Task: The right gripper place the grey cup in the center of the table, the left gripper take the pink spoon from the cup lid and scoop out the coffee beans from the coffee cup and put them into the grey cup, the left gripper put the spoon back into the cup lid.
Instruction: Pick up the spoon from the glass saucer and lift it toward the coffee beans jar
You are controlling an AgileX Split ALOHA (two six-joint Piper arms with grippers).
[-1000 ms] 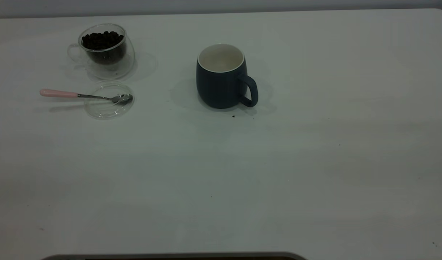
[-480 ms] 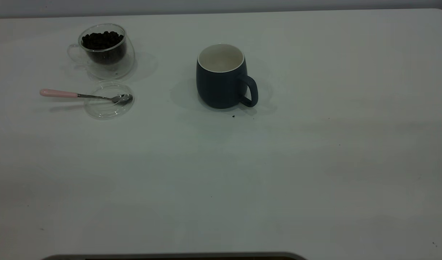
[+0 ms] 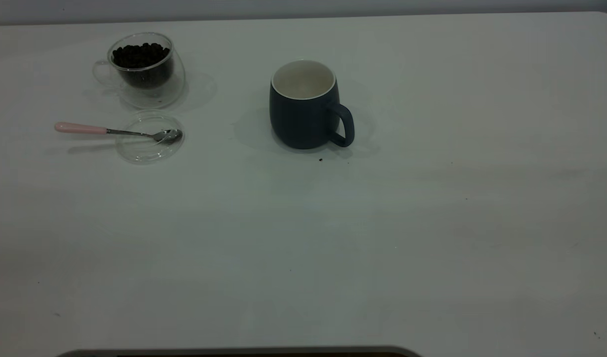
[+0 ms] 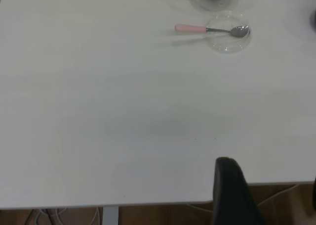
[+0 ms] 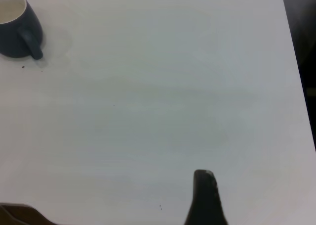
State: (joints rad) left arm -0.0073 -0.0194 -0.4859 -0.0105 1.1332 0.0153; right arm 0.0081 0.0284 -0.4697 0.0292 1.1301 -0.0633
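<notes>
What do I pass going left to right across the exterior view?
pink spoon handle → coffee cup with coffee beans → grey cup. The cup lid sits under the spoon bowl, overlapping the coffee cup's span, so it is left unranked.

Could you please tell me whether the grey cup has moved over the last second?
No. The grey cup stands at the same spot, with the same small gap to the dark speck on the table in front of it.

The counter (image 3: 432, 223) is white with tiny dark specks. The grey cup (image 3: 303, 119) is dark blue-grey outside, white inside. The pink spoon (image 3: 115, 131) has a pink handle and a silver bowl. The coffee beans (image 3: 140, 54) are almost black.
</notes>
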